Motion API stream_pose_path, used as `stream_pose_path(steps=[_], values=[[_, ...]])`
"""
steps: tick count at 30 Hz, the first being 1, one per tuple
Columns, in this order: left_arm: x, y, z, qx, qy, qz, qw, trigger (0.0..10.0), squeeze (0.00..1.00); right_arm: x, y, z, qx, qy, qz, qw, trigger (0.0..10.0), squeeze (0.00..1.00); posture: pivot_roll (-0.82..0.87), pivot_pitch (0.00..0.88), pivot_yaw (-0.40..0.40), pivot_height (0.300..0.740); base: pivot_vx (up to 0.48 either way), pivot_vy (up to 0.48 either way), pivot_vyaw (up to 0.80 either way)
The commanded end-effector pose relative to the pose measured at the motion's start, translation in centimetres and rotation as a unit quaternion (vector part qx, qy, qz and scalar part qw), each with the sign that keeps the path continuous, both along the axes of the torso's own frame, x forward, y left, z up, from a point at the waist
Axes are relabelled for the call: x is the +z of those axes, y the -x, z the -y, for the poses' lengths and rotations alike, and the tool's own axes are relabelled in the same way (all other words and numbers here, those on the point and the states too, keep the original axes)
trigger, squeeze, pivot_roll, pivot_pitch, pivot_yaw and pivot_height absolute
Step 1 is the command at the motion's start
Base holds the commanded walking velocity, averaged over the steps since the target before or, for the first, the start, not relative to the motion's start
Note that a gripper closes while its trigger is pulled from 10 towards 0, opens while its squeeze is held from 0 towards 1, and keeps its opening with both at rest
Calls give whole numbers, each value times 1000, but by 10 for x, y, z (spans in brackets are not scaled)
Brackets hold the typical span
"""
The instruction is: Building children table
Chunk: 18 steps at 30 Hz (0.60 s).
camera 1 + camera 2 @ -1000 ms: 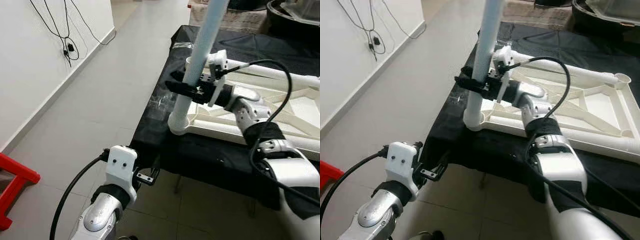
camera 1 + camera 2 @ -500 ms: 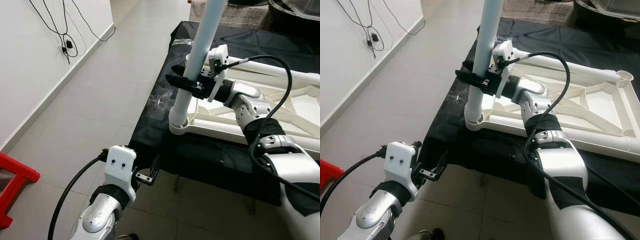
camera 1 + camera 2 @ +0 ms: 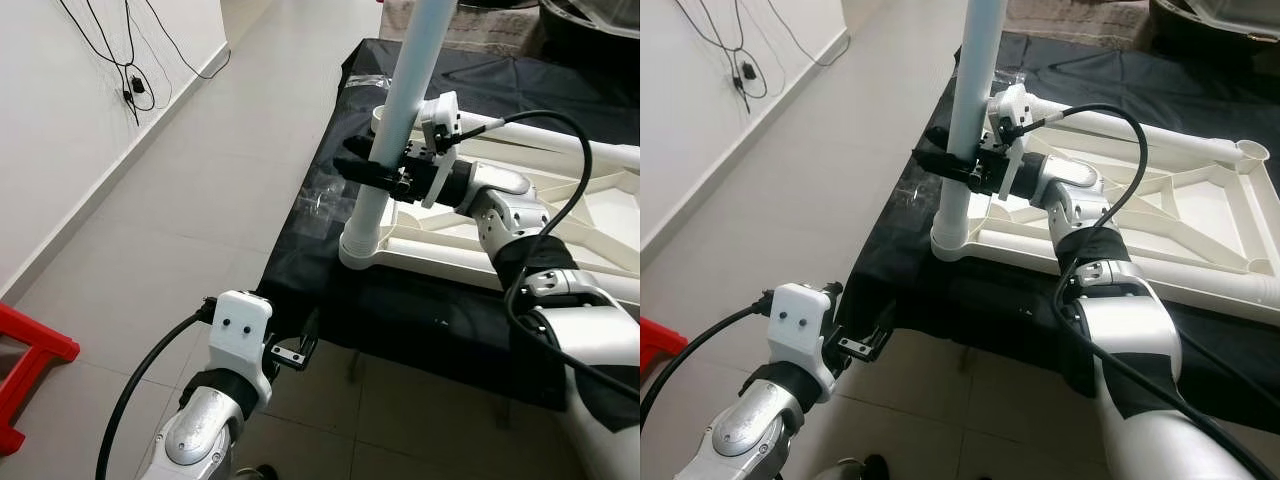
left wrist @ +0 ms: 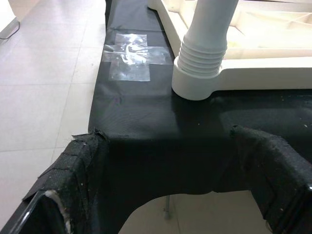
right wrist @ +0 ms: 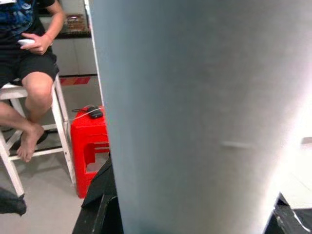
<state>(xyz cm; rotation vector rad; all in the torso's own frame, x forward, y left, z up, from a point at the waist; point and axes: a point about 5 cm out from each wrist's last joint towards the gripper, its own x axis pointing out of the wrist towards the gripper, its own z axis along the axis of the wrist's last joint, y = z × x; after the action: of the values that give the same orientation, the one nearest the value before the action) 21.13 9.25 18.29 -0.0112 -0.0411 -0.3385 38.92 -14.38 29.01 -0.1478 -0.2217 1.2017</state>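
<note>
A white children's table frame point(image 3: 1200, 215) lies upside down on a black cloth point(image 3: 400, 310). A pale table leg point(image 3: 405, 100) stands nearly upright with its ribbed end point(image 4: 204, 48) in the near-left corner socket point(image 3: 359, 248). My right gripper point(image 3: 375, 172) is shut on the leg about a hand's width above the socket; in the right wrist view the leg point(image 5: 195, 122) is pressed close to the lens. My left gripper point(image 3: 295, 345) hangs low in front of the cloth's edge, open, with nothing between its fingers point(image 4: 78, 165).
Clear tape point(image 3: 320, 205) is stuck on the cloth beside the socket. A red stool point(image 3: 25, 370) stands on the tiled floor at the left, below a wall with hanging cables point(image 3: 130, 80). A person point(image 5: 29, 73) sits on a white stool, with a red stool point(image 5: 90, 141) beside them.
My right gripper has shifted slightly with the leg, which now stands a little more upright in the socket. The left arm has not moved.
</note>
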Motion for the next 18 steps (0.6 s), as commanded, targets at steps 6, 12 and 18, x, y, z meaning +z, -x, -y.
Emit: stream_pose_path(steps=[6,12,18], values=[[-2,2,1,-3,-6,-7,1000,10000,0,-45,6,-12,64,43,-90,993,10000,0,157,225,-26,740,0,0,0],[-2,4,0,-3,-6,-7,1000,10000,0,-52,10,-23,104,74,-95,987,10000,0,163,221,-27,740,0,0,0],[-2,6,1,-4,-8,-9,1000,10000,0,-49,7,-39,100,71,-96,988,10000,0,165,221,-29,740,0,0,0]])
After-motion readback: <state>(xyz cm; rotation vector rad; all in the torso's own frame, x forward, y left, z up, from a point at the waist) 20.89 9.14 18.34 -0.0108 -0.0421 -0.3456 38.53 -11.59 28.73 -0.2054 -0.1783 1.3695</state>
